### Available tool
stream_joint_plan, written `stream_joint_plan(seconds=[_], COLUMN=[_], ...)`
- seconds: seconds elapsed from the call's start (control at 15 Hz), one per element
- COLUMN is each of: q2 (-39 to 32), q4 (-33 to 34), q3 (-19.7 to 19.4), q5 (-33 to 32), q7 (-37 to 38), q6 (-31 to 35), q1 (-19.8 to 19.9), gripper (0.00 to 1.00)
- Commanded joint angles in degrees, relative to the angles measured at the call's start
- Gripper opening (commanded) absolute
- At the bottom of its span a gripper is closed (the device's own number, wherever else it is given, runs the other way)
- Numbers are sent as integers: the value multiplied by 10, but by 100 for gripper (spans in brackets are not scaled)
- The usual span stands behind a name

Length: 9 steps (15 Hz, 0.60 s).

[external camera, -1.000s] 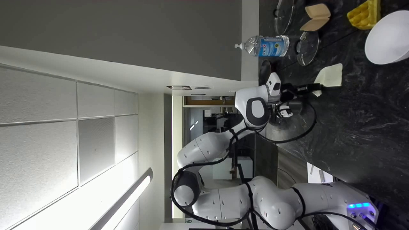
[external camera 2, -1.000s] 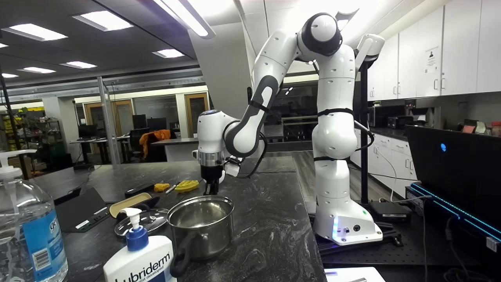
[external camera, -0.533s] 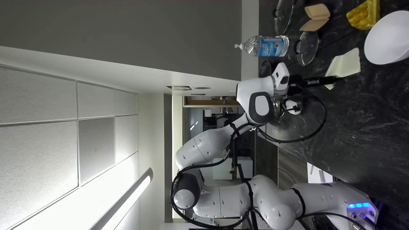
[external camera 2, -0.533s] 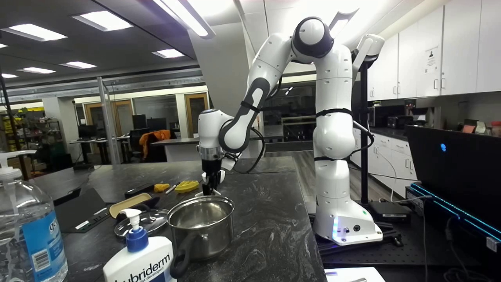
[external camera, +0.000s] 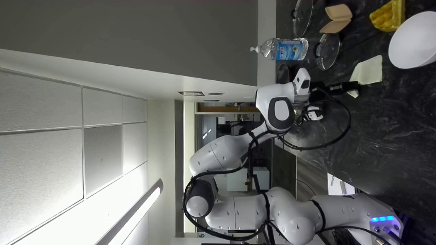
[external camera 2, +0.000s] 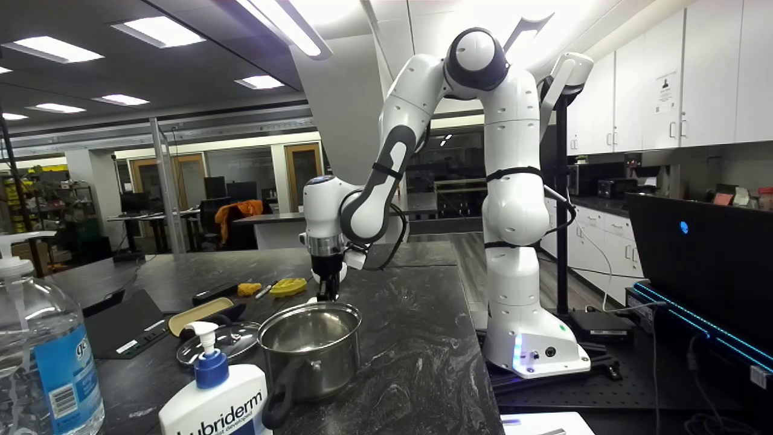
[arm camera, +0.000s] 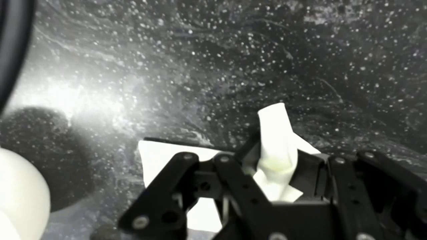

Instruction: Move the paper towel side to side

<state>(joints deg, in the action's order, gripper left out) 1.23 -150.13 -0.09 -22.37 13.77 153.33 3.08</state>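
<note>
"Paper towel (external camera: 371, 73) is lying where, exactly?"

"Over the dark countertop (external camera: 385, 136). In an exterior view it's resting just beside the white round plate (external camera: 412, 41), a narrow dark strip showing between them."

"And what is the gripper (external camera: 355, 87) doing?"

"Pinching the sheet. In the wrist view its black fingers (arm camera: 310, 171) are pressing together on a bunched fold, and the jaws are standing close, with paper caught between them."

"Is the whole sheet bunching up?"

"Only where it's being gripped. Larger flaps are spreading out from the fingers, and in an exterior view a small corner is poking out on the side away from the plate. Whether the underside is touching the countertop, I'm not managing to tell."

"What's sitting around it?"

"In an exterior view a yellow lumpy object (external camera: 388, 16) is sitting right by the plate, and a clear lid (external camera: 330, 51) is lying near a tan hinged box (external camera: 341, 18). A steel pot (external camera 2: 311, 356) is standing in front of the gripper in an exterior view, its rim hiding whatever is lying below the fingertips."
</note>
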Motion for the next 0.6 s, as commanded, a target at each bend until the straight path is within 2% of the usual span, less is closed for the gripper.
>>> stream_joint_plan(seconds=[0.0,0.33,0.53], q2=[-3,-7,-11], q4=[4,21,37], q3=[20,42,33], q5=[-18,-34,-39], q7=[-20,-19,-3], q6=[-13,-18,-18], q1=[-28,-56,-49], gripper=[2,2,2])
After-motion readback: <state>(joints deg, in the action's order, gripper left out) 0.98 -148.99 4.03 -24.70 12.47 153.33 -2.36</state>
